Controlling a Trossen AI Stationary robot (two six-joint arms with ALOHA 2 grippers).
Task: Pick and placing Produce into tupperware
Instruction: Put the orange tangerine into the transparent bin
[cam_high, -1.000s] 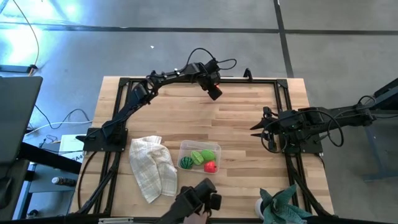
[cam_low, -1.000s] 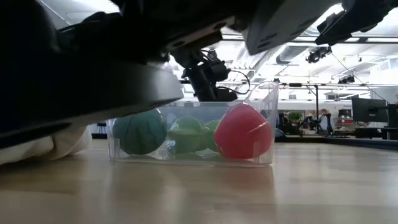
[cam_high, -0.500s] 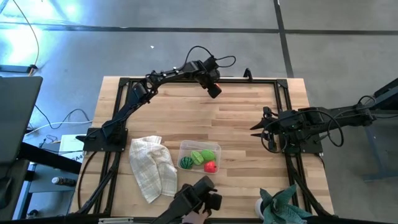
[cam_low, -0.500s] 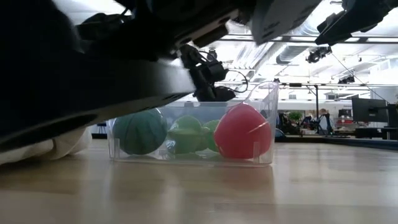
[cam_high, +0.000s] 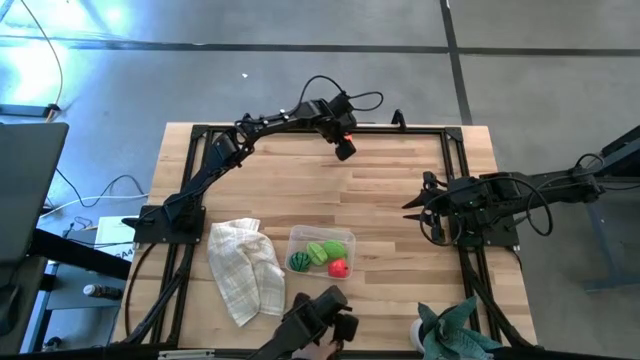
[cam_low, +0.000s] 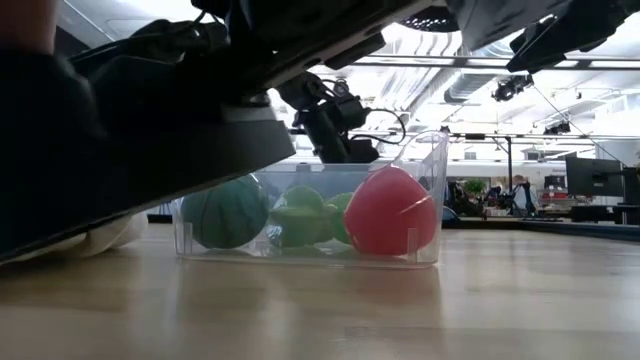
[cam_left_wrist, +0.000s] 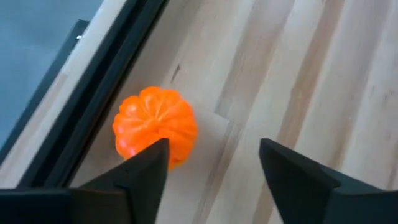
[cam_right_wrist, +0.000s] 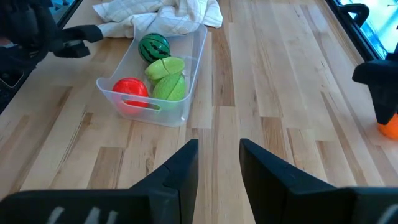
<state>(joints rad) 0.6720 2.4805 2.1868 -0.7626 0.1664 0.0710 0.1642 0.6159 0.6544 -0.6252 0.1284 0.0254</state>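
The orange fruit (cam_left_wrist: 155, 127) lies on the wood beside the black frame rail at the table's far edge (cam_high: 349, 137). My left gripper (cam_left_wrist: 214, 162) (cam_high: 345, 150) hovers open just before it, the fruit standing beyond one fingertip rather than between the two. The clear tupperware (cam_high: 321, 250) (cam_right_wrist: 155, 81) stands near the table's near edge and holds the round green fruit (cam_right_wrist: 153, 46), the light-green leafy piece (cam_right_wrist: 168, 78) and the red fruit (cam_right_wrist: 130, 90). My right gripper (cam_right_wrist: 217, 155) (cam_high: 415, 205) waits mostly closed at the table's right side.
A white checked cloth (cam_high: 245, 270) lies left of the tupperware. A teal spiky plant (cam_high: 455, 330) stands at the near right corner. A dark thing (cam_high: 320, 320) sits at the near edge and blocks much of the low view (cam_low: 130, 130). Bare wood lies between tupperware and orange fruit.
The dark thing at the near edge has shifted in front of the low camera. Both arms have stayed nearly where they were.
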